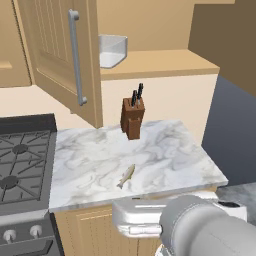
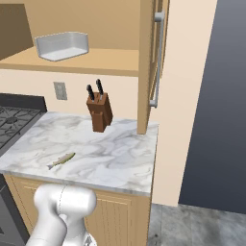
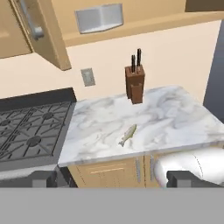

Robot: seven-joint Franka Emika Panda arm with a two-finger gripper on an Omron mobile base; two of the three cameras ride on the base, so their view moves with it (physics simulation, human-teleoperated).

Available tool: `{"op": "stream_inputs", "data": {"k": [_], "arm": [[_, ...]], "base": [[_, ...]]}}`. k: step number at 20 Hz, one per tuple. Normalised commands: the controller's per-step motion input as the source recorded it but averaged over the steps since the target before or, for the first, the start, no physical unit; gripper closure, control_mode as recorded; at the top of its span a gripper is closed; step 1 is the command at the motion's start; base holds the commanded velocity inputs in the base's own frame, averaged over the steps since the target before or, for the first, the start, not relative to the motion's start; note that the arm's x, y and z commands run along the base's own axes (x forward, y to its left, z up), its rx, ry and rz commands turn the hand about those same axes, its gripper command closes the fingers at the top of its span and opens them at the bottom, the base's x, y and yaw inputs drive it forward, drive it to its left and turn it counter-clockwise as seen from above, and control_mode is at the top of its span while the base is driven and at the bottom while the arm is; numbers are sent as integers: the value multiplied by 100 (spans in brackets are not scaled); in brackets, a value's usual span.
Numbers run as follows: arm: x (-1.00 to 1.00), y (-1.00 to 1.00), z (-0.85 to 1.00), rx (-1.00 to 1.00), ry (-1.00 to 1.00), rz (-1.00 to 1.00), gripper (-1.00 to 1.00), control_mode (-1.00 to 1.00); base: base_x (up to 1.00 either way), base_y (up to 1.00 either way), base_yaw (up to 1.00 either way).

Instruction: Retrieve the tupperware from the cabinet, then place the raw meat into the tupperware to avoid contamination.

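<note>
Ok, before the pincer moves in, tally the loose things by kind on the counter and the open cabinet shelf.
White tupperware, on the cabinet shelf: 1
Raw meat (fish), on the marble counter: 1
Knife block, on the counter: 1
Knife handles sticking out of the block: 2
Total, knives aside: 3

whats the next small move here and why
Probably raise the open gripper toward the tupperware on the cabinet shelf. The doors already stand open, the tub sits untouched up there, and the fish lies bare on the counter, so the tub has to come down first.
</note>
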Motion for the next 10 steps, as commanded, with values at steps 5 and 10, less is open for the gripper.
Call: {"op": "stream_inputs", "data": {"k": [5,10], "arm": [[-1,-94,13,22,16,-4,-100,-100],[-3,-91,18,22,10,-3,-100,-100]], "base": [[0,0,0],[0,0,0]]}}
